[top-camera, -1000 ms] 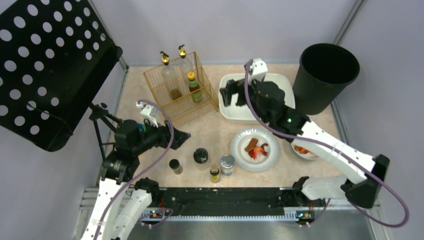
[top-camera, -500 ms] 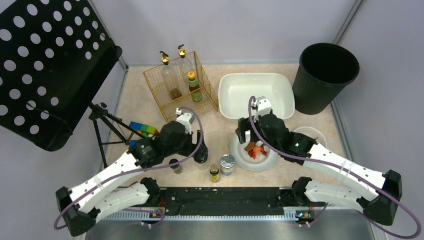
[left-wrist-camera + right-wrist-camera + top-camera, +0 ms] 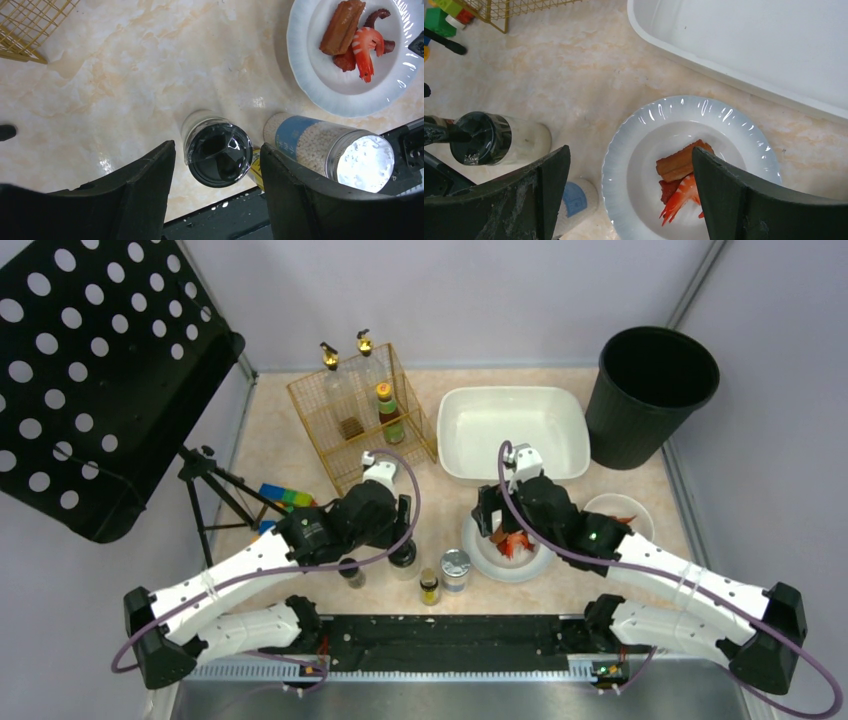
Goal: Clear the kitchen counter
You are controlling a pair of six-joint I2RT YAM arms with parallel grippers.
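Jaws apart, the left gripper (image 3: pixel 217 147) straddles the upright black-lidded jar (image 3: pixel 218 156) near the kitchen counter (image 3: pixel 125 65)'s near edge, a sliver of gap on each side. The right gripper (image 3: pixel 631 152) hangs wide open over the plate (image 3: pixel 724 120), so the left arm looks better placed for the jar.

The counter (image 3: pixel 275 440) I work at lies flat and level, a broad pale beige-pink marble-patterned rectangle with grey walls (image 3: pixel 450 300) along its far and side edges.

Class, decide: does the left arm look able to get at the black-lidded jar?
Probably yes: the left gripper hangs open straddling the black-lidded jar; the blue-labelled jar beside it stands close to one finger but seems clear.
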